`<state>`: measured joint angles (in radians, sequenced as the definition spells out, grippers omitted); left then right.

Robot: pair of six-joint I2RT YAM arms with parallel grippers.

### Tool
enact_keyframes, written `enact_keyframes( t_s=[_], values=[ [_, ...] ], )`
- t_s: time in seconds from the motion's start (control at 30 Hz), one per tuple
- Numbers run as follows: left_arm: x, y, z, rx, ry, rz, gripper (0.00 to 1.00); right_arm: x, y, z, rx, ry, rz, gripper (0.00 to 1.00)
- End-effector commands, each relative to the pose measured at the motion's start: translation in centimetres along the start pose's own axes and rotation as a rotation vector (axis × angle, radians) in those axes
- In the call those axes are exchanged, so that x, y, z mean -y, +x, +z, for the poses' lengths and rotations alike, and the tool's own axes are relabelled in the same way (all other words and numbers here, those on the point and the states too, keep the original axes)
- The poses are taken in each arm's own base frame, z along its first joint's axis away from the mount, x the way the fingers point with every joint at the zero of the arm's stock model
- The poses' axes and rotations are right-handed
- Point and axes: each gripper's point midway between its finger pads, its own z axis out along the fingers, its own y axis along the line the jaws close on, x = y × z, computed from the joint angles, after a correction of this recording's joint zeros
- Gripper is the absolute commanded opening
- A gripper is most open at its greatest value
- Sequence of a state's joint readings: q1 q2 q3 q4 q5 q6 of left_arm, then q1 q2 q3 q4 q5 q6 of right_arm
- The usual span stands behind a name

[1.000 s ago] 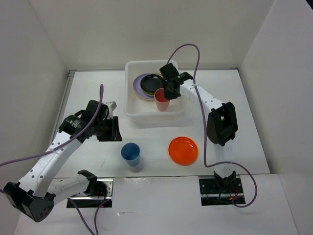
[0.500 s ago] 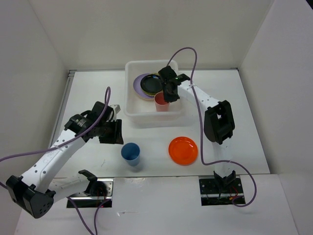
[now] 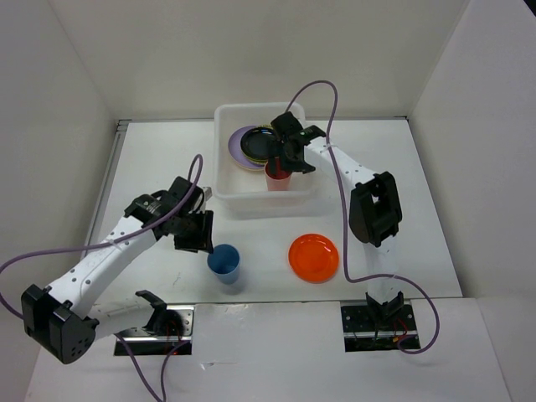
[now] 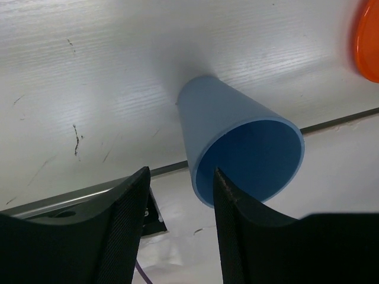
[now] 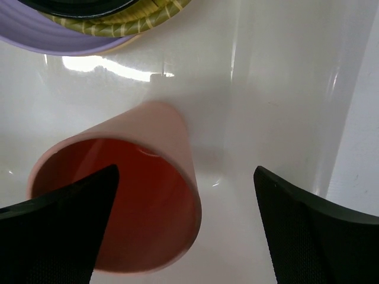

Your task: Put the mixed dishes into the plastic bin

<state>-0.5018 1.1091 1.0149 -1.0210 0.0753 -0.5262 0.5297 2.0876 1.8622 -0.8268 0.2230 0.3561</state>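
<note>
With left fingers [image 4: 121, 231] spread beside the blue cup [image 4: 231, 136], right fingers [image 5: 56, 234] gape over the pink-red cup [image 5: 151, 148] in the bin [image 3: 224, 172].

The orange plate [image 4: 368, 41] is cut off at the right edge of the left wrist view; the stacked plates [image 5: 71, 41] run off the top of the right wrist view, and from above the right tool [image 3: 283, 163] covers part of that stack, only rims showing lower down
</note>
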Motion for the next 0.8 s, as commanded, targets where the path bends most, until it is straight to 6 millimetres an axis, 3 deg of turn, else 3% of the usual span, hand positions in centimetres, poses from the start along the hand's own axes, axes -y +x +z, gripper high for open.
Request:
enact_keyframes(
  t_s=[0.0, 0.3, 0.57, 0.6, 0.63, 0.77],
  values=[
    [0.4, -0.2, 0.4, 0.006, 0.003, 0.031, 0.54, -0.7, -2.8, -2.4, 0.073, -0.026, 0.007, 1.00],
    [0.4, 0.0, 1.8, -0.030, -0.046, 0.035, 0.51, -1.6, -7.4, -8.7, 0.212, -0.089, 0.034, 1.00],
    [0.1, 0.9, 2.8, -0.077, -0.139, 0.039, 0.44, -1.6, -11.8, -18.2, 0.393, -0.175, 0.092, 1.00],
    [0.0, 1.0, 3.2, -0.091, -0.148, 0.038, 0.39, -1.6, -12.2, -19.2, 0.410, -0.183, 0.097, 1.00],
    [0.0, 1.1, 3.4, -0.097, -0.162, 0.036, 0.23, -1.4, -12.3, -20.0, 0.421, -0.188, 0.100, 1.00],
    [0.3, 0.5, 3.3, -0.082, -0.166, 0.010, 0.00, -0.8, -12.7, -21.4, 0.442, -0.174, 0.109, 1.00]
  ],
)
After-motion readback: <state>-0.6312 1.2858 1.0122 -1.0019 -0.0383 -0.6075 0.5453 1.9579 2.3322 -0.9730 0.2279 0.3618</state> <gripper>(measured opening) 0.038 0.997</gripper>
